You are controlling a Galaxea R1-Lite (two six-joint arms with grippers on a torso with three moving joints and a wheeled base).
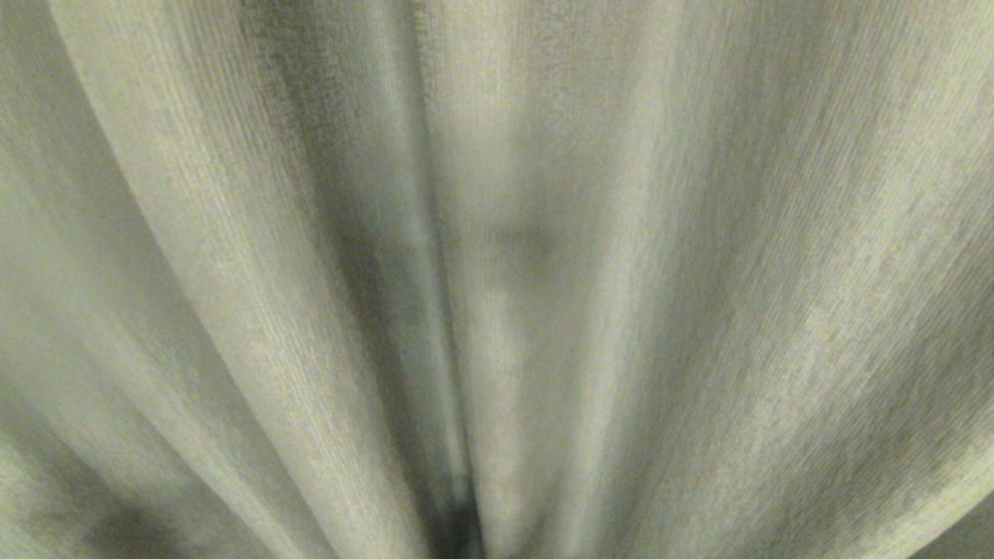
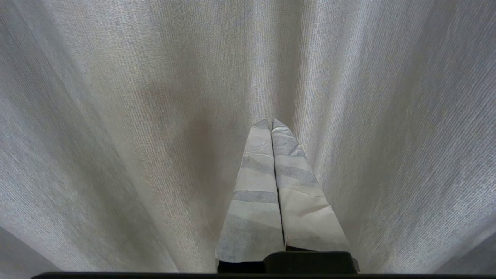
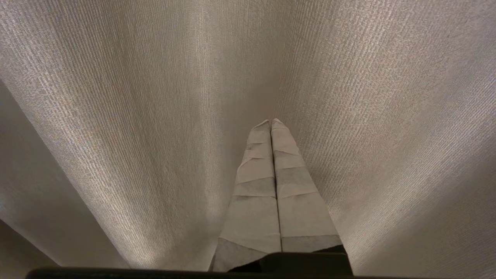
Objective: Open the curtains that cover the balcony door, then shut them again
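The curtains [image 1: 590, 233] fill the whole head view as thick cream-beige woven cloth in deep pleats, very close in front of me, with a dark fold running down the middle. The same cloth [image 2: 116, 116] fills the left wrist view, and my left gripper [image 2: 270, 123] points at it, shut, its tape-wrapped fingers pressed together with nothing between them. In the right wrist view the curtains [image 3: 368, 97] hang just beyond my right gripper [image 3: 270, 122], also shut and empty. The balcony door is hidden behind the cloth. Neither arm shows in the head view.
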